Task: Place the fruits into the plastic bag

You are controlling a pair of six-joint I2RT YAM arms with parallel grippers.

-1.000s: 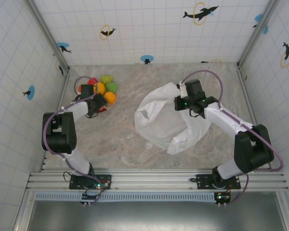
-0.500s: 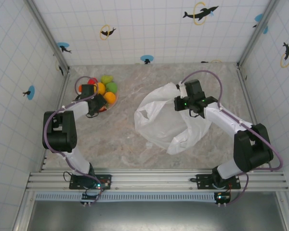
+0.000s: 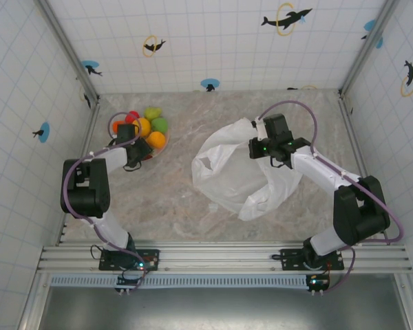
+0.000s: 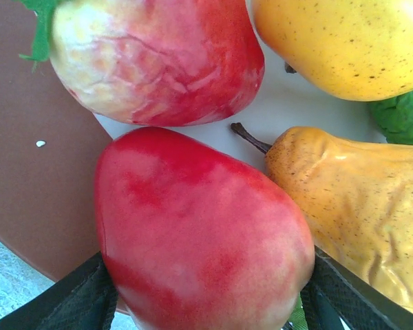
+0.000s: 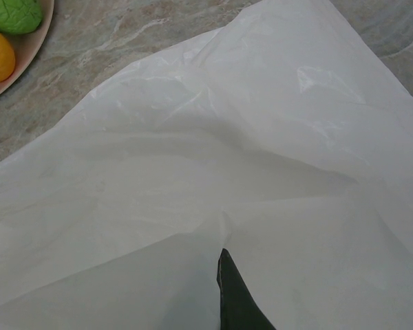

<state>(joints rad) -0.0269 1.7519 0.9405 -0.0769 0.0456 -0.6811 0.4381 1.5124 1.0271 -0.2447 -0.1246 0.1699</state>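
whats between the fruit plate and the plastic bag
Bare grey marbled tabletop separates the round brown-rimmed plate from the translucent white plastic bag, seen in the top view.

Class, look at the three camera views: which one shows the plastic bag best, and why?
The top view: nearly the whole plastic bag shows, outline and handle hole included. The right wrist view gives a close stretch of its crinkled white sheet, with the edges cut off.
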